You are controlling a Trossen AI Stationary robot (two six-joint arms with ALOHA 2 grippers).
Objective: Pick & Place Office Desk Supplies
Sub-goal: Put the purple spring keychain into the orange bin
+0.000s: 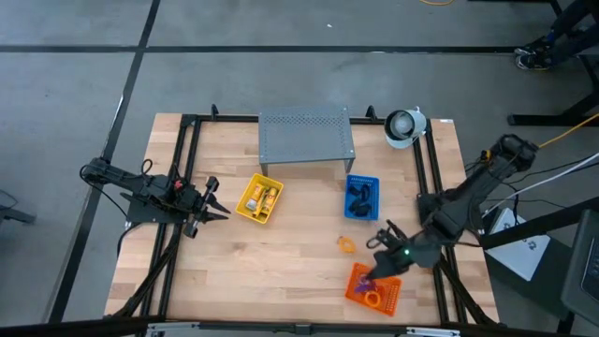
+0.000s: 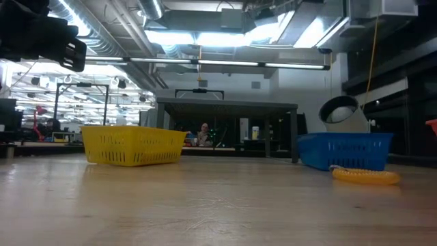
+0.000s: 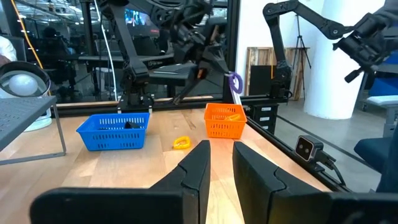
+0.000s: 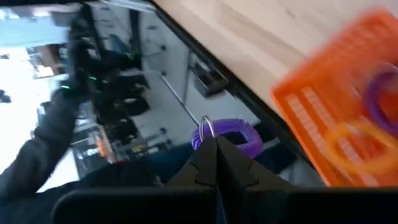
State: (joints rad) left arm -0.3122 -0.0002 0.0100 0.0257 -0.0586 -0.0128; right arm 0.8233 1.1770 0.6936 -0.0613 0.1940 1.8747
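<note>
My right gripper (image 4: 214, 144) is shut on a purple loop (image 4: 239, 135) just above the orange tray (image 1: 374, 290), near the table's near right corner. The left wrist view shows the same purple loop (image 3: 235, 81) over the orange tray (image 3: 225, 120). That orange tray (image 4: 339, 102) holds another purple loop (image 4: 380, 93) and an orange loop (image 4: 354, 140). A yellow loop (image 1: 347, 245) lies flat on the table. The yellow tray (image 1: 260, 198) holds packets and the blue tray (image 1: 361, 197) holds black clips. My left gripper (image 1: 213, 200) waits open left of the yellow tray. My right gripper pinches the purple loop's thin wire ring between its two shut fingertips. The loop is lifted clear and sticks out beyond the fingertips (image 3: 233, 87), above the orange tray's rim.
A grey perforated stand (image 1: 307, 136) sits at the far middle of the table, with a white round object (image 1: 404, 126) at its right. Black frame rails (image 1: 183, 168) run along the table's left and right sides. Bare wood lies between the trays and the near edge.
</note>
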